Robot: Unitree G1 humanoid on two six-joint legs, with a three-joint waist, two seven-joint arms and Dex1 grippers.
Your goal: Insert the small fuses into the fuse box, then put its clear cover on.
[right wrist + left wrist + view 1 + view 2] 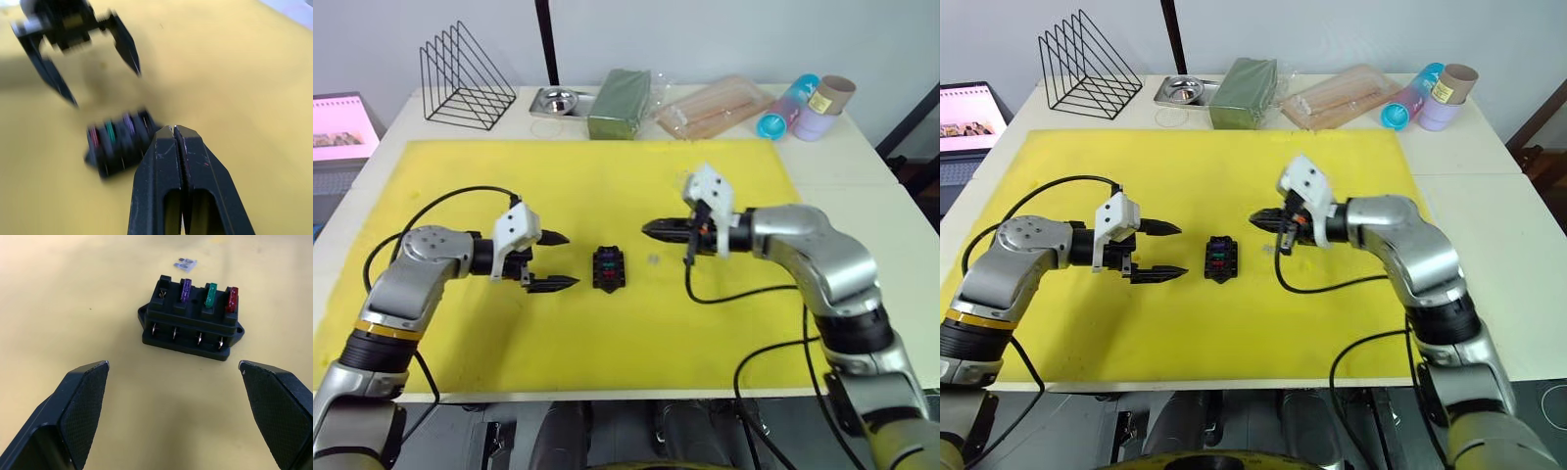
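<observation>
- The fuse box [190,318] is sitting on the yellow mat [607,186] between the two grippers, carrying a purple fuse [186,290], a green fuse [211,294] and a red fuse [232,299]; its fourth slot is showing empty.
- The last greyish-purple fuse [185,265] is lying loose on the mat just beyond the box.
- The left gripper [552,261] is hovering beside the box with fingers spread wide.
- The right gripper [651,229] is pointing at the box with fingers pressed together, apparently holding nothing.
- Risk (my judgement): pinching so tiny a fuse off a flat mat could flick it away, and pressing it in may shove the unbraced box.
</observation>
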